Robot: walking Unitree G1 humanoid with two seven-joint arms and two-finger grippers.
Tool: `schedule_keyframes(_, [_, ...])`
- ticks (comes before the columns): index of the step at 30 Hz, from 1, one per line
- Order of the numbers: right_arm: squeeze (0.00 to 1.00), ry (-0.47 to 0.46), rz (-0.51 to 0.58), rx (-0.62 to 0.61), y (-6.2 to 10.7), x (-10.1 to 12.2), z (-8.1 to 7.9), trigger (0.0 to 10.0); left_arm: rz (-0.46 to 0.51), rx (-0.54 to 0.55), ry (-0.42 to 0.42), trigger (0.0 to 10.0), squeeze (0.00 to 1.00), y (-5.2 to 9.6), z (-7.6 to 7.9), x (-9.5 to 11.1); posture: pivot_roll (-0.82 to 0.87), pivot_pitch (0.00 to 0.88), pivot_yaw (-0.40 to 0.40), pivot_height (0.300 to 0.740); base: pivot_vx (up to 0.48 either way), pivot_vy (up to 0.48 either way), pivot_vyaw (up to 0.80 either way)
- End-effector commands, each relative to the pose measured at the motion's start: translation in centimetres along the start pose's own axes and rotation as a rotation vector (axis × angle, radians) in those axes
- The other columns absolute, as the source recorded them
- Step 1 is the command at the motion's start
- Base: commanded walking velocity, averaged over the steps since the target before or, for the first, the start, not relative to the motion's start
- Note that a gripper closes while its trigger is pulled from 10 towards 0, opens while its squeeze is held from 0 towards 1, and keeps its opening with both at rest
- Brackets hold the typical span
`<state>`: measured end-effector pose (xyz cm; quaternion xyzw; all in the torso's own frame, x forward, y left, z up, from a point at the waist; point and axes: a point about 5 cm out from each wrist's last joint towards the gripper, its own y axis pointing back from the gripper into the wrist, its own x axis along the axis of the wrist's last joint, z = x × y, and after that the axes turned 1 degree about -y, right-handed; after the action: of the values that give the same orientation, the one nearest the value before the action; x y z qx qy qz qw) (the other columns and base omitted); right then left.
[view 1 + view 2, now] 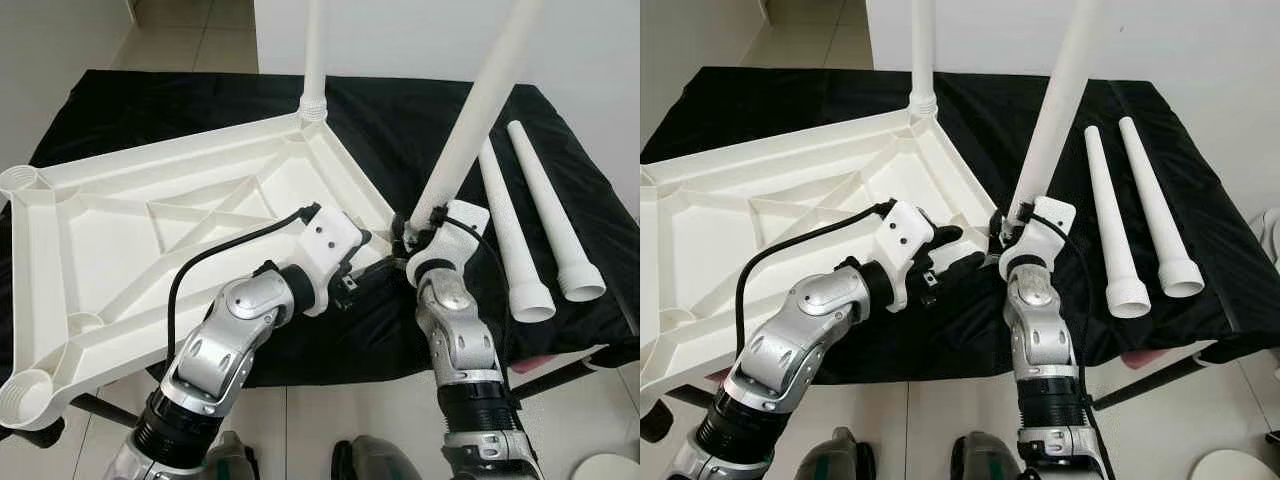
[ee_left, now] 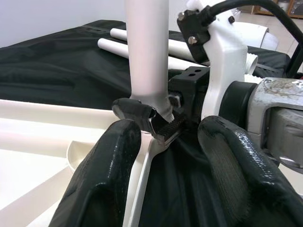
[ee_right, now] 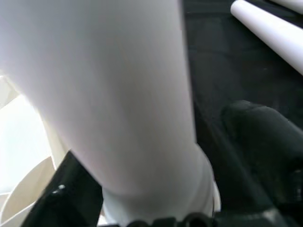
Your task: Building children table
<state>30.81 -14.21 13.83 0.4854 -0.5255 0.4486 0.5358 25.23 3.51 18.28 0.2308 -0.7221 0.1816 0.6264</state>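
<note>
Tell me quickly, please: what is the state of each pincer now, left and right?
Left pincer: open, fingers spread at the tabletop corner, holding nothing.
Right pincer: open around the upright table leg, near its lower end.

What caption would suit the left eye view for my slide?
Right gripper is open around a white plastic table leg upright at a corner of the upturned white plastic tabletop; two spare legs lie alongside.

Head eyes look down on the tabletop; wrist cameras sit close, the right perhaps blurred.
</note>
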Motion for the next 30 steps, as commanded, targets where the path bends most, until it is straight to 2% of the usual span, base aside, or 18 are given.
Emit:
schedule_keyframes(1, [1.0,-0.013,0.037,0.012,0.1,0.6,0.4,10.0,0.007,0.033,-0.001,10.0,0.0,0.0,-0.2,0.2,-0.13,0.031,-0.032,0.74,0.0,0.0,0.0])
schedule_keyframes(4, [1.0,-0.032,0.062,0.065,-0.1,1.0,0.9,10.0,0.008,0.034,-0.002,10.0,0.0,0.0,-0.3,0.2,-0.13,0.033,-0.034,0.74,0.0,0.0,0.0])
schedule_keyframes(7, [1.0,-0.024,0.091,0.175,-0.5,1.6,1.6,10.0,0.007,0.038,-0.004,10.0,0.0,0.1,-0.4,0.2,-0.13,0.035,-0.036,0.74,0.0,0.0,0.0])
schedule_keyframes(9, [1.0,-0.024,0.091,0.175,-0.5,1.6,1.6,10.0,0.007,0.038,-0.004,10.0,0.0,0.1,-0.4,0.2,-0.13,0.035,-0.036,0.74,0.0,0.0,0.0])
schedule_keyframes(10, [0.83,-0.019,0.088,0.238,-0.6,1.7,1.6,10.0,0.007,0.039,-0.005,10.0,0.0,0.1,-0.4,0.2,-0.13,0.034,-0.036,0.74,0.0,0.0,0.0])
schedule_keyframes(11, [0.83,-0.019,0.088,0.238,-0.6,1.7,1.6,10.0,0.007,0.039,-0.005,10.0,0.0,0.1,-0.4,0.2,-0.13,0.034,-0.036,0.74,0.0,0.0,0.0])
schedule_keyframes(12, [0.0,-0.002,0.086,0.314,-0.7,1.7,1.7,10.0,0.008,0.04,-0.005,10.0,0.0,0.1,-0.4,0.2,-0.12,0.034,-0.037,0.74,0.0,0.0,0.0])
schedule_keyframes(13, [0.0,0.026,0.087,0.41,-0.8,1.8,1.8,10.0,0.008,0.042,-0.004,10.0,0.0,0.1,-0.4,0.3,-0.12,0.034,-0.038,0.74,0.0,0.0,0.0])
schedule_keyframes(14, [0.0,0.026,0.087,0.41,-0.8,1.8,1.8,10.0,0.008,0.042,-0.004,10.0,0.0,0.1,-0.4,0.3,-0.12,0.034,-0.038,0.74,0.0,0.0,0.0])
schedule_keyframes(17, [0.0,0.07,0.085,0.589,-0.9,1.8,2.2,10.0,0.01,0.045,-0.005,10.0,0.0,0.1,-0.5,0.3,-0.12,0.032,-0.036,0.74,0.0,0.0,0.0])
schedule_keyframes(19, [0.0,0.07,0.085,0.589,-0.9,1.8,2.2,10.0,0.01,0.045,-0.005,10.0,0.0,0.1,-0.5,0.3,-0.12,0.032,-0.036,0.74,0.0,0.0,0.0])
schedule_keyframes(25, [0.0,0.094,0.096,0.688,-1.5,2.1,3.3,10.0,0.01,0.056,-0.009,10.0,0.0,0.2,-0.7,0.3,-0.11,0.027,-0.039,0.74,0.0,0.0,0.0])
schedule_keyframes(26, [0.0,0.096,0.083,0.697,-1.6,1.9,3.4,8.8,0.01,0.057,-0.008,10.0,0.0,0.2,-0.7,0.3,-0.11,0.026,-0.039,0.74,0.0,0.0,0.0])
schedule_keyframes(27, [0.0,0.096,0.073,0.706,-1.7,1.8,3.5,8.8,0.011,0.057,-0.008,10.0,0.0,0.2,-0.7,0.4,-0.11,0.026,-0.039,0.74,0.0,0.0,0.0])
schedule_keyframes(28, [0.0,0.108,0.072,0.707,-1.8,1.7,3.6,7.7,0.011,0.057,-0.008,10.0,0.0,0.2,-0.7,0.4,-0.11,0.026,-0.039,0.74,0.0,0.0,0.0])
schedule_keyframes(30, [0.0,0.108,0.072,0.707,-1.8,1.7,3.6,7.7,0.011,0.057,-0.008,10.0,0.0,0.2,-0.7,0.4,-0.11,0.026,-0.039,0.74,0.0,0.0,0.0])
